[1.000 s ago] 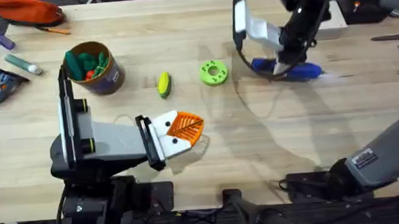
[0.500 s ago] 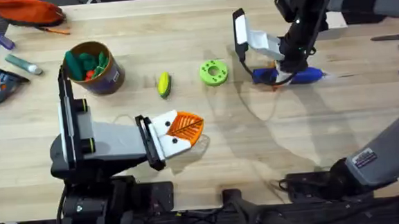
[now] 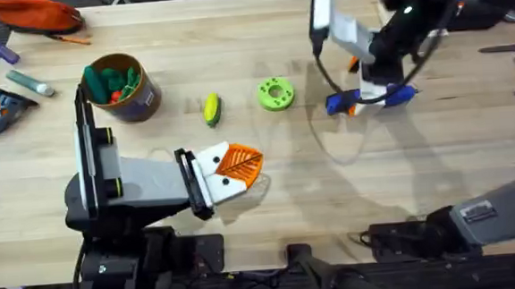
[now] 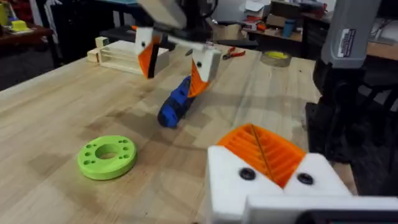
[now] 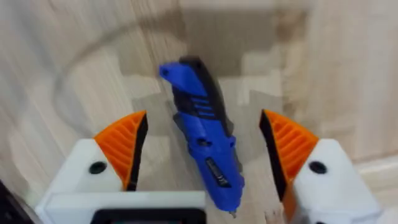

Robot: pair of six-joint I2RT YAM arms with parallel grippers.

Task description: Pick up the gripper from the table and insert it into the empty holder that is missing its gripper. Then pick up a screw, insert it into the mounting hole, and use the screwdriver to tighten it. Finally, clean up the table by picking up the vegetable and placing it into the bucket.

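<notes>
The screwdriver [image 5: 205,149] lies flat on the table [image 3: 349,184], just right of the green disc [image 3: 275,93]. Your right claw [image 5: 202,152] hangs spread wide above it, gripping nothing. You've just released the screwdriver: lift away. Your left claw [image 3: 237,168] rests shut, empty.

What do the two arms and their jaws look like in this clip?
Both grippers, left and right, have white blocky bases with dark screw holes and orange ribbed pads. The left arm is grey and black; the right arm is grey, with a small label.
</notes>
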